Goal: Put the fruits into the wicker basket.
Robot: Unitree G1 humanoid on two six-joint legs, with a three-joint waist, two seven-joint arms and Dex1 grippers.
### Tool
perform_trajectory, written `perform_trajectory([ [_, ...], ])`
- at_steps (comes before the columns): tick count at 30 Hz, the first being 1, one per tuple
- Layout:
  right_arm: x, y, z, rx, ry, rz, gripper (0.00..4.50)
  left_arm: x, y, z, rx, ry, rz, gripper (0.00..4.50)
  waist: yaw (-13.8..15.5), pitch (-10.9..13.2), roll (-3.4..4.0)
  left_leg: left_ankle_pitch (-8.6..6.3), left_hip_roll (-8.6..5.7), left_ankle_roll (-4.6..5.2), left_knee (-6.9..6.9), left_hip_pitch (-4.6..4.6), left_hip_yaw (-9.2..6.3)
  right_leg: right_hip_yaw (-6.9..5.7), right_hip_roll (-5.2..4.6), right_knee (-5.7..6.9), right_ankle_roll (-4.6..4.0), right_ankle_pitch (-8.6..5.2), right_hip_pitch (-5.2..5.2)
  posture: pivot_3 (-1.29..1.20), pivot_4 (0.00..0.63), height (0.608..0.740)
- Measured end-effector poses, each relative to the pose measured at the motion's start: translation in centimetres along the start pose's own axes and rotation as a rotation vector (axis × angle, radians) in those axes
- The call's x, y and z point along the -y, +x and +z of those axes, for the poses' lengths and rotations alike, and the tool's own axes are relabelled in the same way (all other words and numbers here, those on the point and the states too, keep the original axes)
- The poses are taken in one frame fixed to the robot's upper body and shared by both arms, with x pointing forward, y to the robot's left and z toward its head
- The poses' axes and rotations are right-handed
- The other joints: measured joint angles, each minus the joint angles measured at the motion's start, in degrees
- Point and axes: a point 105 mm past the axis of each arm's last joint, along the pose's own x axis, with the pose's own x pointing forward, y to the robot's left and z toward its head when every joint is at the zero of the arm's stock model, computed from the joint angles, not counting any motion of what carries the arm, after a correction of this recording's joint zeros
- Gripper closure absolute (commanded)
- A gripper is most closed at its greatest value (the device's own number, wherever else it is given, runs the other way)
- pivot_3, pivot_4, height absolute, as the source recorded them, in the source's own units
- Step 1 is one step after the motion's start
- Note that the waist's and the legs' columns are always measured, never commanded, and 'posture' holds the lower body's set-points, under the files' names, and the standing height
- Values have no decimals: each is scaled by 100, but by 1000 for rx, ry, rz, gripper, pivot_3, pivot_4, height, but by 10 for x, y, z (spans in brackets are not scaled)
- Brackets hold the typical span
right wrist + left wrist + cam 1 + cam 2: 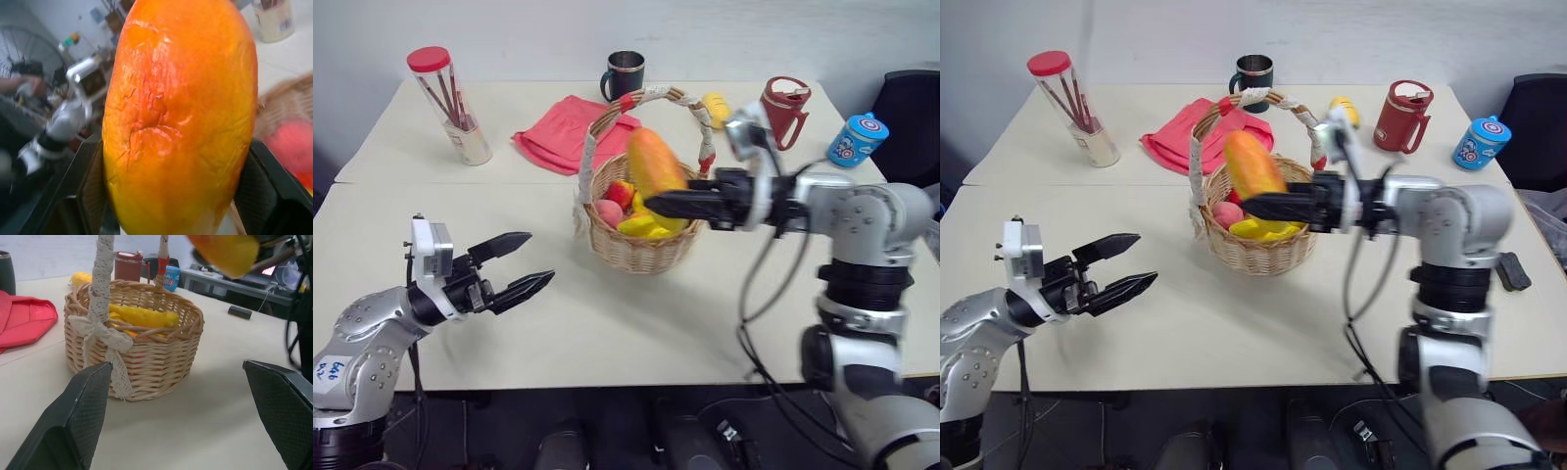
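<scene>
Above the wicker basket (641, 250), mango (655, 164) sits clamped in right gripper (656, 205).

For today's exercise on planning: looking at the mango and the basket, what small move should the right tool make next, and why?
Probably lower a little and open. The right tool holds the mango over the wicker basket, where the banana and peach already lie, so letting go should finish the job.

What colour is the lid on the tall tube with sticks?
The lid is red, clearest in the left eye view.
</scene>
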Motion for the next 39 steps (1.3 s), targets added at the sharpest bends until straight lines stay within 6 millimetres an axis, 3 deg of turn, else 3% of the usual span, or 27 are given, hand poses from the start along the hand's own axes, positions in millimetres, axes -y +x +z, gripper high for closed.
perform_trajectory([
  [2,18,10,-10,-10,9,-146,1601,1,3,-3,14,-14,2,0,16,0,-1,-3,-4,5,-1,-18,2,1,-5,-4,0,0,-12,0,150,740],
  [7,35,18,-13,7,-57,-317,15,1,5,-6,33,-5,18,0,-40,-1,0,-3,-3,7,6,-66,4,0,-3,8,4,2,-60,0,150,740],
  [11,35,9,-11,35,-143,-320,15,3,7,-10,34,-16,25,0,-40,-1,-1,-1,0,7,13,-88,4,1,0,11,4,2,-84,0,150,740],
  [15,18,-40,-26,-27,-249,-187,15,9,7,-10,28,-11,13,0,40,-1,-1,-10,-4,24,17,-91,0,-1,-2,-8,7,3,-76,0,150,740],
  [18,17,-76,-32,-45,-283,-136,15,11,6,-6,34,4,13,0,67,0,-2,-28,-2,56,37,-83,14,1,7,-10,19,10,-71,0,150,740],
  [23,63,-120,7,62,-472,-272,15,22,10,20,99,53,-23,0,-46,4,-7,-30,-6,70,33,14,31,2,17,-16,22,19,21,0,150,740],
  [27,81,-98,22,64,-581,-179,15,29,18,36,118,76,-62,0,-117,4,-6,-18,4,45,3,36,46,11,36,-15,15,15,22,0,150,740],
  [31,94,-57,20,31,-604,-95,15,30,20,33,107,59,-70,0,-167,5,-5,8,11,-3,-27,23,47,20,23,-13,7,9,-6,0,150,740],
  [36,94,-30,29,14,-636,-47,15,28,22,32,103,67,-50,0,-186,7,-2,9,6,-2,-30,14,40,15,9,-8,5,8,-3,0,150,740],
  [39,86,-24,30,-25,-623,38,597,30,22,31,104,67,-36,0,-184,7,-2,9,6,-2,-27,16,35,14,8,-7,5,8,1,0,150,740],
])
